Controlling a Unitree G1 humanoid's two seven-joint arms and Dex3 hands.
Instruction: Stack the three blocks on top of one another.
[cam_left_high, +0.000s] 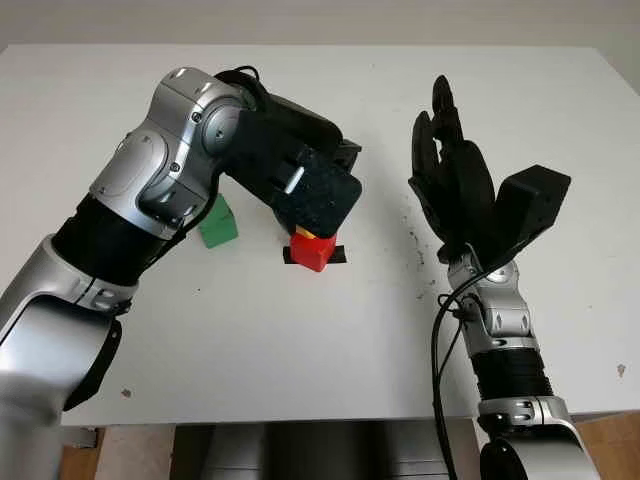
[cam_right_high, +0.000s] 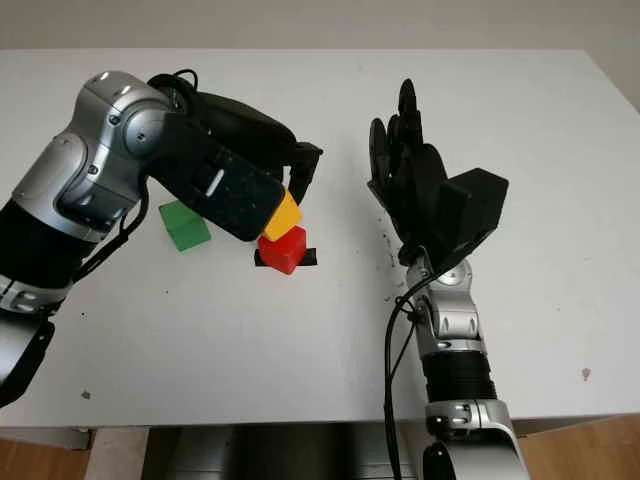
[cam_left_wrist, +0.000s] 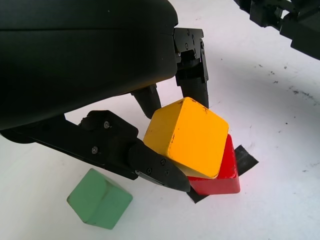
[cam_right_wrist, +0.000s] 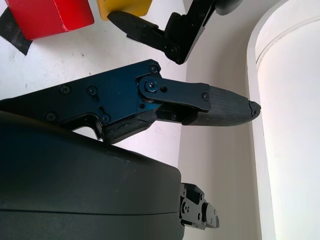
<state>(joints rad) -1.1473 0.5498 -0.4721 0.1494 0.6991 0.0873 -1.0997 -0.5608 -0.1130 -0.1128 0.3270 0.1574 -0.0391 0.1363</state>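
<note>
Three blocks are on or over the white table (cam_left_high: 300, 350), one of each colour: the red block (cam_right_high: 284, 250) on a patch of black tape (cam_right_high: 305, 258), the yellow block (cam_left_wrist: 186, 137) held tilted just above it, and the green block (cam_right_high: 184, 224) alone on the table to the left, apart from the pair. The left hand (cam_right_high: 285, 195) reaches over the red block with its fingers (cam_left_wrist: 150, 162) clamped on the yellow block, and its shell hides much of the yellow block from the head cameras. The right hand (cam_left_high: 450, 185) is open and raised above the table to the right, well apart from the blocks.
</note>
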